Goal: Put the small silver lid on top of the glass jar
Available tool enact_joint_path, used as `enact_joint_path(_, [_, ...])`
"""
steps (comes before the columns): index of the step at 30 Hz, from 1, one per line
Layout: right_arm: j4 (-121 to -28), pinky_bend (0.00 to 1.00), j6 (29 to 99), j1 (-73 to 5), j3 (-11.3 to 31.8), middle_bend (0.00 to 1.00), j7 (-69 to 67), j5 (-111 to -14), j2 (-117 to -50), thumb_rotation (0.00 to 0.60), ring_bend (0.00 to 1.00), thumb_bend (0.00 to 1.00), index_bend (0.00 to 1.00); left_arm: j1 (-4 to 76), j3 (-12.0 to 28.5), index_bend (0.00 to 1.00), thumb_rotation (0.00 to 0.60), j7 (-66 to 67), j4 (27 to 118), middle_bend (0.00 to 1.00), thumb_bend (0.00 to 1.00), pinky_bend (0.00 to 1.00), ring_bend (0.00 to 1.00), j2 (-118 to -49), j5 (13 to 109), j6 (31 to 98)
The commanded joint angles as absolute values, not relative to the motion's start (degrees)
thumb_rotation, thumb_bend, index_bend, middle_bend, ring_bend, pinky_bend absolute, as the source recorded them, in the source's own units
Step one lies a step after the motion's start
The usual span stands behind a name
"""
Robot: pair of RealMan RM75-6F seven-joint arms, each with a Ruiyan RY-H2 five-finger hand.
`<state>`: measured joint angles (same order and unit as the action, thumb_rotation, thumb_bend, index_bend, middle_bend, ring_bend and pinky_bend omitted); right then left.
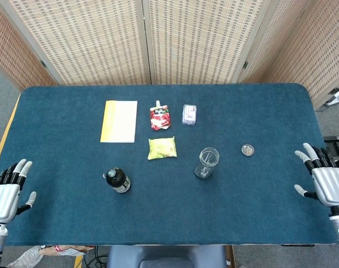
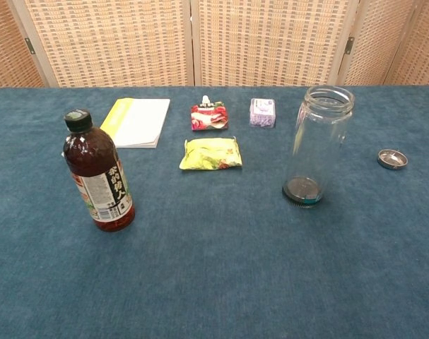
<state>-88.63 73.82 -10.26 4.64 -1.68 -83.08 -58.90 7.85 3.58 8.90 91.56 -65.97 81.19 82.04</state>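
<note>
Two robot hands sit at the near corners of the bench (image 1: 57,223): the left robot hand (image 1: 4,195) and right robot hand (image 1: 324,181), both empty with fingers spread. Small silver lid (image 1: 247,149) lies right of the upright glass jar (image 1: 206,162), apart from it.

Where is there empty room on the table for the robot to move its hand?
Bare cloth lies between the right hand and the silver lid, and along the near edge below the glass jar and brown bottle. It is crowded around the yellow packet and red pouch.
</note>
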Motion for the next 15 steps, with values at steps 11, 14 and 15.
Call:
enact_joint_path(11, [-84.3, 0.00, 50.1, -25.1, 7.2, 0.00, -6.7, -79.7, -54.7, 0.600, 0.00, 0.29, 0.30, 7.7, 4.6, 0.02, 0.600, 9.4, 91.5, 0.02, 0.35, 0.08, 0.00, -66.2, 79.3, 82.3])
enact_joint_path(14, [-82.5, 0.00, 45.7, -28.0, 7.2, 0.00, -6.8, -79.3, -55.3, 0.600, 0.00, 0.30, 0.30, 7.6, 4.8, 0.02, 0.600, 9.7, 91.5, 0.02, 0.35, 0.08, 0.00, -66.3, 79.0, 82.6])
enact_joint_path(15, [-81.9, 0.00, 44.7, -28.8, 7.2, 0.00, -6.4, -79.1, -55.7, 0.600, 0.00, 0.30, 0.30, 7.5, 4.9, 0.02, 0.600, 9.7, 91.5, 0.02, 0.35, 0.08, 0.00, -66.3, 78.9, 82.7])
